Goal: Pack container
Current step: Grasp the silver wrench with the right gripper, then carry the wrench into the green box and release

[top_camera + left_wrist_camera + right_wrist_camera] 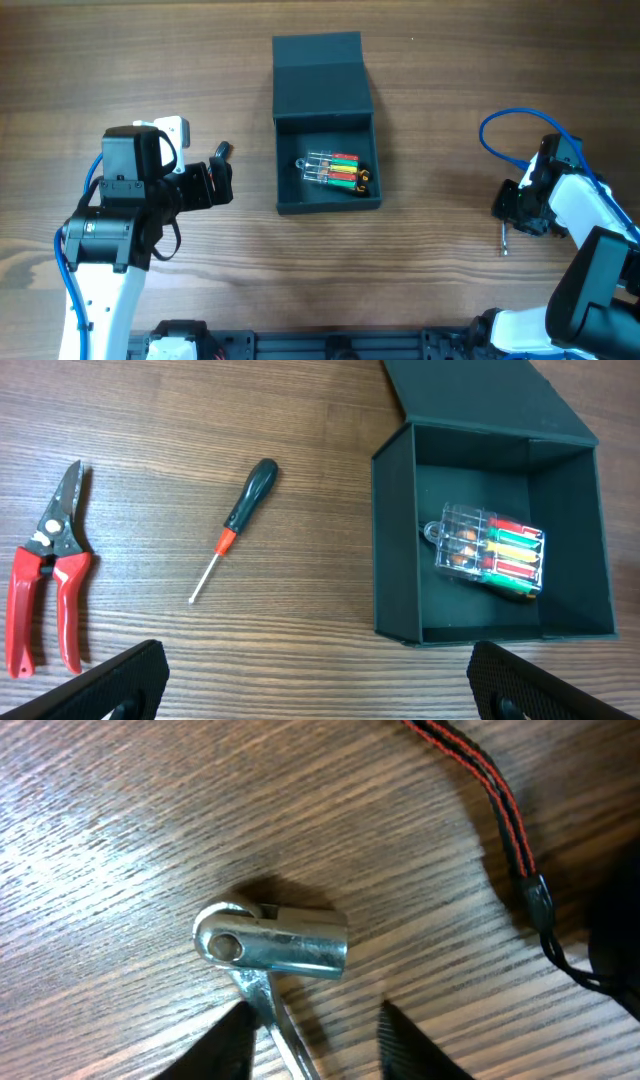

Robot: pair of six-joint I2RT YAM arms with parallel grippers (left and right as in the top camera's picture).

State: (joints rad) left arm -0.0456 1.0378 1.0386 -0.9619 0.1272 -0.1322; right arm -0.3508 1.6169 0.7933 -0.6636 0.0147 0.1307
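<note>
My L gripper sits at 9 o'clock, jaws wide. R gripper at 3 o'clock, jaws narrowly apart.

The container is dark teal-grey, the pruners red-handled (grey blades), the table brown wood grain

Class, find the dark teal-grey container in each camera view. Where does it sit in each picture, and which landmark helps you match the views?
Overhead: the container sits in the centre, toward the top, lid open.
Left wrist: it fills the right side.
Right wrist: not in it.
Shared landmark: the clear case of coloured bits inside it; the right wrist view shares only the wooden table.
</note>
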